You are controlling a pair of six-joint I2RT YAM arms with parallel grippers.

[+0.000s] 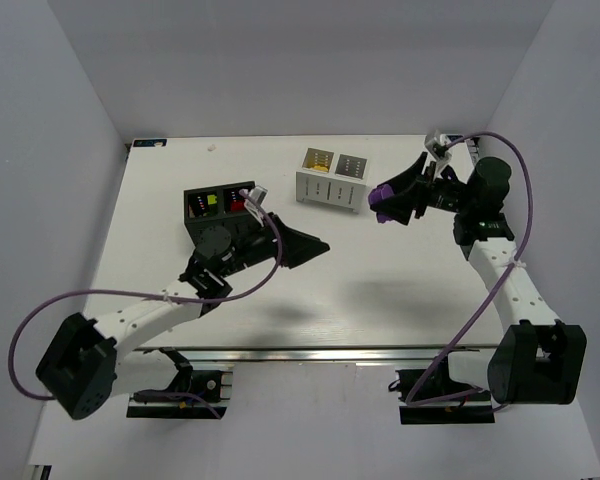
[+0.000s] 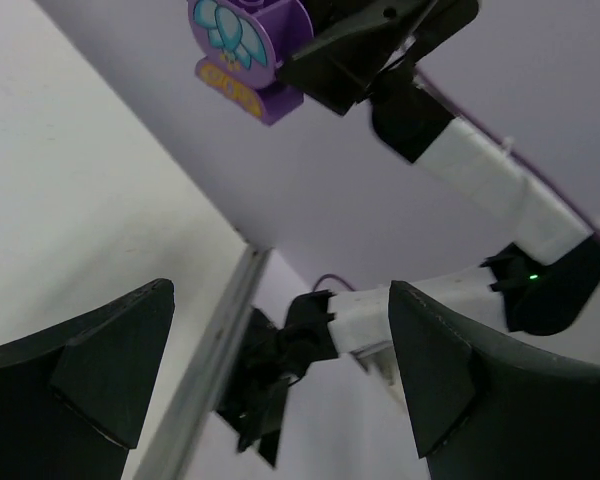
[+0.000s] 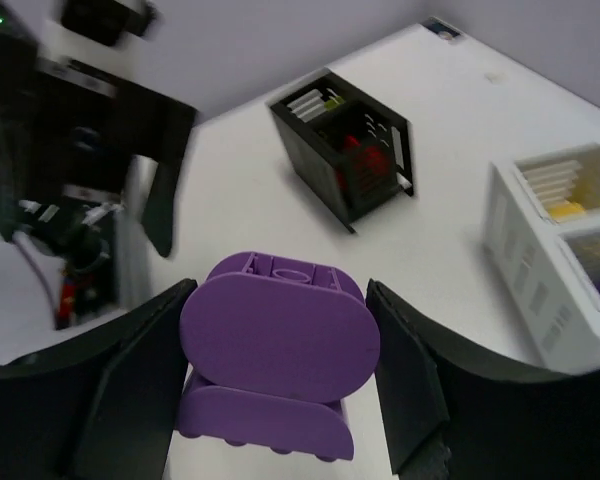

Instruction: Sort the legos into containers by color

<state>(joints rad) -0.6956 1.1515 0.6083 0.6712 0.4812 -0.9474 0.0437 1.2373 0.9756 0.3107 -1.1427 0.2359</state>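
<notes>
- Step in hand (judged): carrying one brick to its box. The right gripper (image 1: 392,198), a black two-finger claw, is closed partway on a rounded purple studded plastic brick (image 3: 278,345). One finger is on each flank, and the brick is lifted off the white table (image 1: 380,290).
- Location of item: in the air just right of the white two-cell slatted plastic box (image 1: 332,178) and not touching it. It is well apart from the black two-cell slatted plastic box (image 1: 220,203).
- Description of item:
  - Solid purple, with an oval top section over a slightly narrower base.
  - Ring-shaped studs show on its far side in the right wrist view.
  - In the left wrist view one face carries a pale-blue printed motif over an orange-yellow marking (too blurred to read).
  - It looks rigid and smooth, and is a good deal smaller than either box.
- Left gripper (image 1: 305,245): the jaws stand wide apart with nothing between them. It hovers near the black box and points toward the held brick.
- Box contents on record:
  - Black box: a lime-yellow brick (image 1: 210,203) in one cell and red bricks (image 3: 365,160) in the other.
  - White box: a yellow brick (image 3: 565,208) in the farther cell. The nearer cell shows something purple at the frame edge, though most of it is cut off.
- Next move (judged): bring the purple brick over the white box's non-yellow cell, centre it on the opening and lower it in. Only then spread the fingers.
- Caution: the cell looks only a little wider than the brick. An off-centre drop could hang on the partition or fall into the yellow cell.
</notes>
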